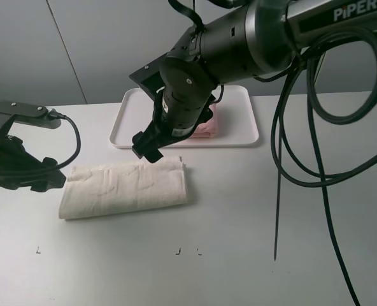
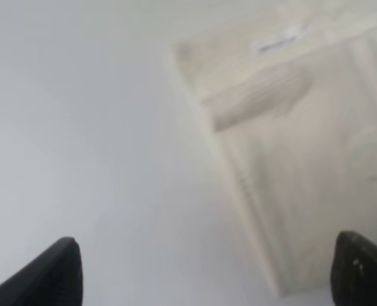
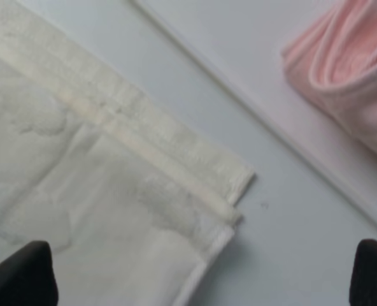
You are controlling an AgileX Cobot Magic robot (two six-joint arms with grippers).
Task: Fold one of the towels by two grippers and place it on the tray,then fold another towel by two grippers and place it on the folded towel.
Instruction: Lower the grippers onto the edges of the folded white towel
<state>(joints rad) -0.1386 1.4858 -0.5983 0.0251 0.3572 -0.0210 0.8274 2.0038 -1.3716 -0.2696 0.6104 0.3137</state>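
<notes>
The cream towel [image 1: 125, 187] lies folded into a long band on the table, in front of the tray [image 1: 242, 131]. On the tray sits the folded pink towel [image 1: 211, 126], partly hidden behind my right arm. My right gripper [image 1: 148, 145] hovers over the cream towel's far right corner. In the right wrist view it [image 3: 198, 277] is open above the layered corner of the cream towel [image 3: 112, 191], with the pink towel [image 3: 348, 70] and the tray [image 3: 252, 64] beyond. My left gripper [image 1: 50, 173] is at the band's left end. It [image 2: 207, 274] is open over the edge of the cream towel [image 2: 303, 159], holding nothing.
Black cables [image 1: 316, 146] hang from the right arm over the right half of the table. Small dark marks [image 1: 179, 251] sit near the table's front edge. A grey wall stands behind the tray.
</notes>
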